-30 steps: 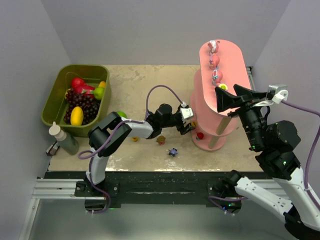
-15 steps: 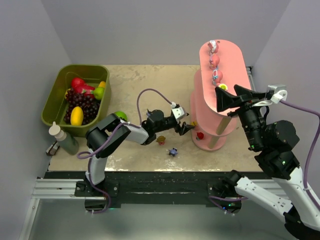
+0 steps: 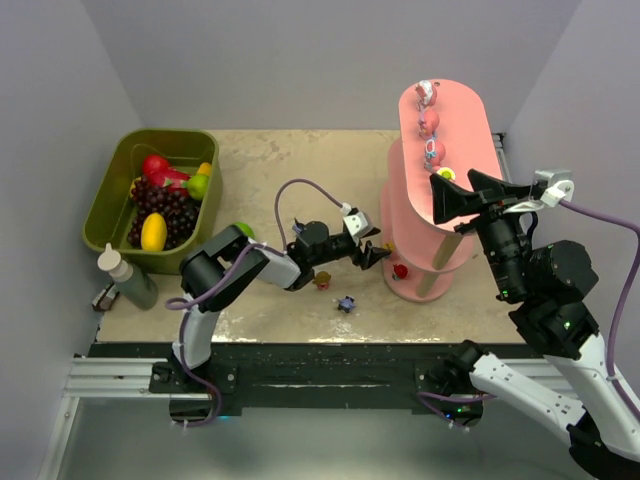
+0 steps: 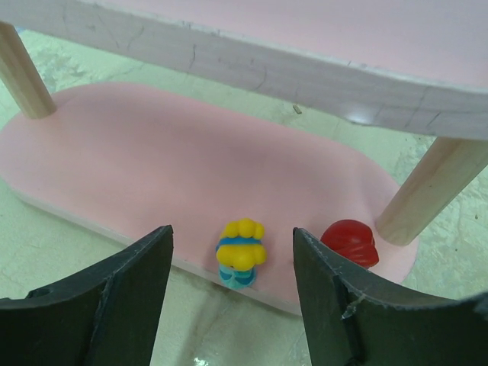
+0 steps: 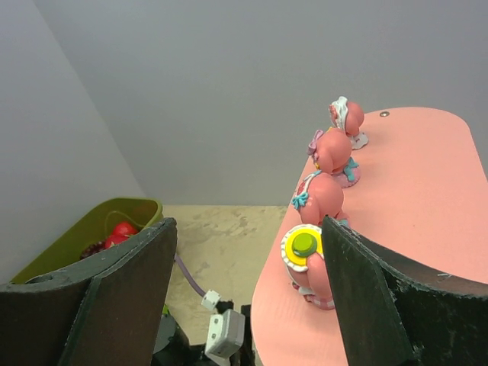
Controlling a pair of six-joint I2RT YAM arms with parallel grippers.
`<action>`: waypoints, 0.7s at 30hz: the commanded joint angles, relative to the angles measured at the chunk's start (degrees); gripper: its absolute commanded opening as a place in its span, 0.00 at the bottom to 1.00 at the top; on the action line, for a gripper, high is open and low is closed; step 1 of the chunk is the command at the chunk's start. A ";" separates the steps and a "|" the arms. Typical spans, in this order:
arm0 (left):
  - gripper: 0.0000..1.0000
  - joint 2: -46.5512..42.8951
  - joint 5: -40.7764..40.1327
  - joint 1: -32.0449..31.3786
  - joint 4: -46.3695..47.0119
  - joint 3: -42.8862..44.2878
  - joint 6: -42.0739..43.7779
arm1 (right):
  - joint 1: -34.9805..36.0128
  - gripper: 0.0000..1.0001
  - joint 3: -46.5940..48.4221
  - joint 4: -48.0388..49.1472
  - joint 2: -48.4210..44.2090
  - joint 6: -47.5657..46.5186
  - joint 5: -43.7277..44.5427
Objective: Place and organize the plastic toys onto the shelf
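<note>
Four pink plastic toys stand in a row along the left edge of the top board of the shelf (image 3: 462,118). The nearest one (image 5: 306,261) carries a yellow disc with a green centre, and the next (image 5: 321,198), a third (image 5: 334,151) and the farthest (image 5: 347,117) line up behind it. On the bottom board, a yellow toy with blue bands (image 4: 241,255) stands upright at the left edge. A red toy (image 4: 350,240) sits just beside a tan post (image 4: 428,188) at the near end.

The left gripper (image 3: 371,256) is low at that board, released, its fingers either side of the yellow toy without touching it. The right gripper (image 3: 470,196) hangs at the near end of the top board, spread wide and holding nothing.

On the surface (image 3: 262,168), an orange-brown toy (image 3: 322,281) and a dark blue-purple toy (image 3: 346,303) lie near the left arm. Far left, an olive-green bin (image 3: 108,205) holds fake fruit.
</note>
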 commanded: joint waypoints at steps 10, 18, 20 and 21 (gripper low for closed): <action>0.59 2.98 0.61 0.18 -1.36 4.78 -0.17 | -0.02 0.80 0.09 1.75 -1.00 -0.40 1.17; 0.57 3.68 1.14 0.09 -2.16 5.31 -0.52 | 0.07 0.80 0.09 1.66 -1.00 -0.40 1.09; 0.57 3.95 1.31 0.09 -2.16 5.48 -0.52 | 0.07 0.80 0.09 1.75 -1.00 -0.40 1.17; 0.57 3.95 1.31 0.00 -2.33 5.57 -0.52 | 0.07 0.80 0.09 1.66 -1.00 -0.40 1.17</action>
